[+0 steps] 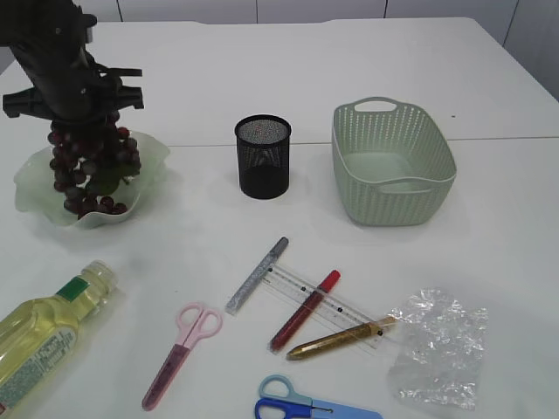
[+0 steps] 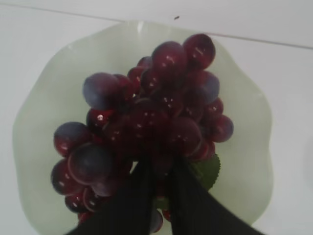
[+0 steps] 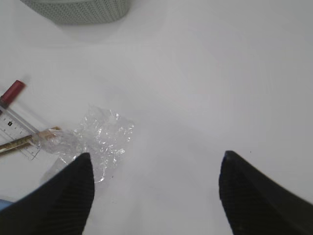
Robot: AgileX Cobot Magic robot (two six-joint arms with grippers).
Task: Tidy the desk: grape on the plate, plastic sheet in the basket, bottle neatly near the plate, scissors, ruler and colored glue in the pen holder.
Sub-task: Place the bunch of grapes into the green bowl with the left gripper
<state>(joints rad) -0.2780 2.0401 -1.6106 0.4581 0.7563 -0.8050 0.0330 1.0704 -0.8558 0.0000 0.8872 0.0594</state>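
Grape bunch (image 1: pixel 92 166) hangs over the pale green plate (image 1: pixel 148 150) at the far left of the table (image 1: pixel 489 78), its lower berries resting in the plate. The left end effector (image 2: pixel 157 166) is pinched narrowly on the stem at the top of the bunch, its dark fingers (image 2: pixel 132 196) close together. The right end effector (image 3: pixel 155 188) hovers with its fingers (image 3: pixel 66 196) wide apart and empty, above bare table just right of the plastic sheet (image 1: pixel 437 345). The pen holder (image 1: pixel 263 157) and basket (image 1: pixel 391 162) stand farther back. The bottle (image 1: pixel 48 332) lies at near left. Pink scissors (image 1: pixel 179 353), blue scissors (image 1: pixel 297 403), ruler (image 1: pixel 327 305) and glue pens (image 1: pixel 304 310) lie at the near centre.
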